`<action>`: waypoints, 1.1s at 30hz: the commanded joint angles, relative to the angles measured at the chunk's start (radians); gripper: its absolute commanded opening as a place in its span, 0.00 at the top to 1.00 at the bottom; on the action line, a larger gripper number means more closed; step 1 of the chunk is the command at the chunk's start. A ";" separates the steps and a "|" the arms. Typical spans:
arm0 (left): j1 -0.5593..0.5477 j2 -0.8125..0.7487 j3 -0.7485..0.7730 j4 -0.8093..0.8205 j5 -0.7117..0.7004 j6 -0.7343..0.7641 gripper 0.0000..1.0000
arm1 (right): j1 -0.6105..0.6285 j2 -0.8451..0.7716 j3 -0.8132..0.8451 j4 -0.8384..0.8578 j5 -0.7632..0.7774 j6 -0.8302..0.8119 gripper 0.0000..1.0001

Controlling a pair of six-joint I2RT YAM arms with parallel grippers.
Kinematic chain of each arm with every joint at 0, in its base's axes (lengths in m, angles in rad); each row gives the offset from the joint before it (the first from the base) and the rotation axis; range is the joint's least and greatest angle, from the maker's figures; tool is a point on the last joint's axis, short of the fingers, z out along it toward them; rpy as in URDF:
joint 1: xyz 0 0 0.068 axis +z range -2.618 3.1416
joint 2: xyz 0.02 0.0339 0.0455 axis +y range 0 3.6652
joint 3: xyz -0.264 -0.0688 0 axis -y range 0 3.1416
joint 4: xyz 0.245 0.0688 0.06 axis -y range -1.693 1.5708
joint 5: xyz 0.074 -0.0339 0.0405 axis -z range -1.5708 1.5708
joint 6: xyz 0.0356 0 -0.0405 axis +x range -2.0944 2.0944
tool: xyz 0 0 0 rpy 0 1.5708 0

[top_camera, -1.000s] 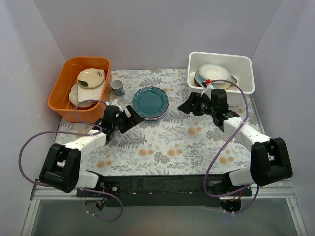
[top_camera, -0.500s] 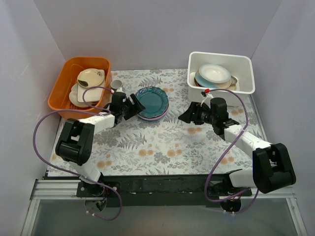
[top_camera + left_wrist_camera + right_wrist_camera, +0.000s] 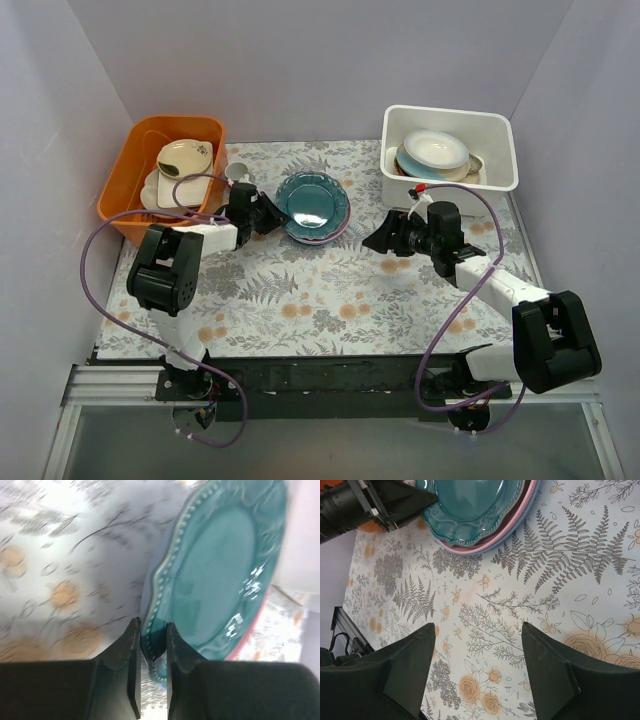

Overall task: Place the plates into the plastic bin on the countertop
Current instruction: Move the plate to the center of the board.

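A teal scalloped plate [image 3: 312, 202] [image 3: 225, 580] [image 3: 470, 505] tops a small stack at the middle back of the countertop [image 3: 330, 290]. My left gripper [image 3: 268, 213] [image 3: 152, 630] is shut on its left rim, one finger above and one below, and that edge is tilted up. Under it lie a pinkish plate [image 3: 520, 515] and a light blue plate [image 3: 470, 551]. The white plastic bin [image 3: 450, 112] stands at the back right with plates [image 3: 435, 150] stacked inside. My right gripper [image 3: 385, 235] [image 3: 476, 626] hangs open over the bare countertop in front of the bin, holding nothing.
An orange tub [image 3: 130, 180] with beige dishes [image 3: 183, 158] stands at the back left. A small grey cup [image 3: 237, 172] sits between it and the plate stack, just behind my left arm. Grey walls close in the back and both sides.
My left gripper reached forward to the teal plate's left rim and closed on it; the plate has shifted slightly right and tipped up. The right arm has hardly moved.
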 commanded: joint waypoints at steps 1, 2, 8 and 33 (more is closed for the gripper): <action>-0.012 -0.006 -0.048 -0.030 0.023 0.079 1.00 | 0.005 0.006 -0.012 0.059 -0.013 0.007 0.24; -0.013 -0.023 -0.068 -0.004 0.039 0.077 1.00 | 0.005 0.010 -0.015 0.067 -0.013 0.007 0.24; -0.013 -0.193 -0.243 0.097 0.102 0.065 1.00 | 0.005 0.039 -0.032 0.102 -0.014 0.022 0.25; -0.012 -0.460 -0.367 0.002 0.198 0.059 1.00 | 0.169 0.277 0.043 0.292 -0.042 0.133 0.32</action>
